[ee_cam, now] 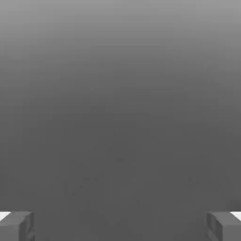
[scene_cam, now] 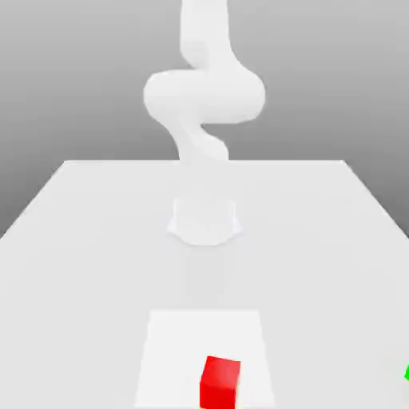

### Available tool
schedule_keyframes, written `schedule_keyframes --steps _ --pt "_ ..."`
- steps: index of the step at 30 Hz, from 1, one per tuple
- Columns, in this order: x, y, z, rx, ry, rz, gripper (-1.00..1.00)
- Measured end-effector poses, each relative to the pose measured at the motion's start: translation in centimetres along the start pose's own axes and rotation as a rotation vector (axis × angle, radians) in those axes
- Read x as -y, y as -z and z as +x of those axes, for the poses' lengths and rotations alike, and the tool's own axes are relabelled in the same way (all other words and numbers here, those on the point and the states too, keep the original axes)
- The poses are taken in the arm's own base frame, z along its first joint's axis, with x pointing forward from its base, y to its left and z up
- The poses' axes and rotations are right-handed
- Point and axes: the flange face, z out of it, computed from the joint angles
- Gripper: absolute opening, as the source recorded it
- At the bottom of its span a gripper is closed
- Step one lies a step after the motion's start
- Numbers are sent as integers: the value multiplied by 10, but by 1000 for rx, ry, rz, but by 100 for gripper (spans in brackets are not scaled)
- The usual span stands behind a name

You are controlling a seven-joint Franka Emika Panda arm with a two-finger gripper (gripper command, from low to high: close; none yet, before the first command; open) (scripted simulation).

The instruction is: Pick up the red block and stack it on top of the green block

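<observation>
The red block (scene_cam: pixel 220 383), a small glossy cube, rests on the white table (scene_cam: pixel 80 256) near the front edge, on a paler square patch (scene_cam: pixel 172 343). A sliver of the green block (scene_cam: pixel 407 372) peeks in at the exterior view's right edge, level with the red one. In the hand view my gripper (ee_cam: pixel 120 227) is open: its two grey fingertips (ee_cam: pixel 16 226) stand far apart with nothing between them, facing a plain grey background. The white arm (scene_cam: pixel 204 96) rises from its base at the back of the table, well away from both blocks.
The arm's round base (scene_cam: pixel 204 220) sits mid-table behind the pale patch. The tabletop's far edge runs across behind the base, and its side edges slant outward toward the front.
</observation>
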Motion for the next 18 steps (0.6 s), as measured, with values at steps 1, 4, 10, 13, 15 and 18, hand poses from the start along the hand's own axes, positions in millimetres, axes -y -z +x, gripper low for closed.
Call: schedule_keyframes --steps 1,4,10,13,15,18 --pt "0 -21 -1 19 -7 -25 0" --pt "-3 -82 -8 72 -30 -95 0" --pt "-24 -194 -35 177 -73 -230 0" --pt "-42 -246 -55 229 -94 -297 0" --pt "-56 -278 -71 264 -109 -342 0" --pt "-81 -323 -97 317 -130 -409 0"
